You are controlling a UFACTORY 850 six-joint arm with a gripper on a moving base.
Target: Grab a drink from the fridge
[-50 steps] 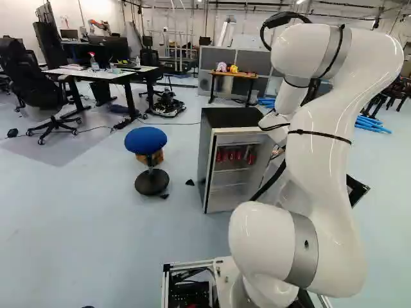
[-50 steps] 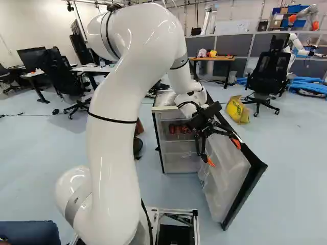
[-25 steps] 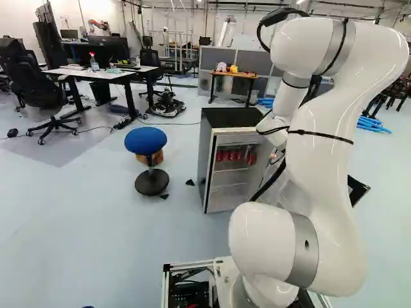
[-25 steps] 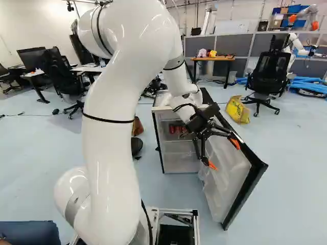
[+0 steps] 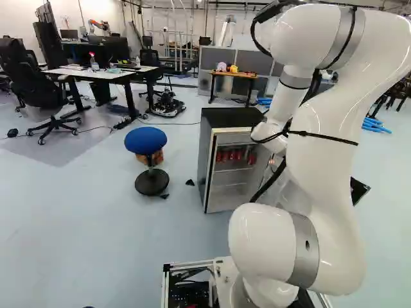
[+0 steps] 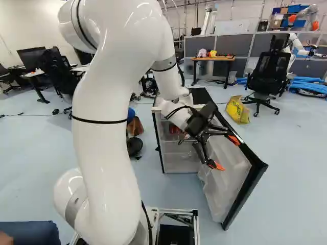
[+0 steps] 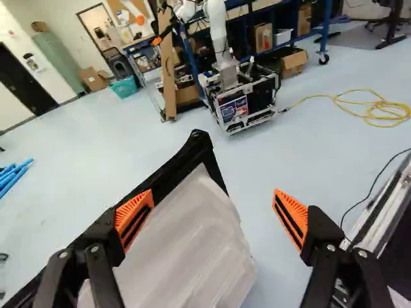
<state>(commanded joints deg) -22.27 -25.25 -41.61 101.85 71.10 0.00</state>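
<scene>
Gaping claw (image 6: 227,153), red cans (image 5: 251,158) partly hidden

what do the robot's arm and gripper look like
The arm is glossy white with thick, rounded segments, silver-grey bands at some joints and thin black straps around it; a black cable runs loosely along its outside. The gripper is black, with two jointed, linkage-like fingers tipped by bright orange, ribbed pads.
</scene>
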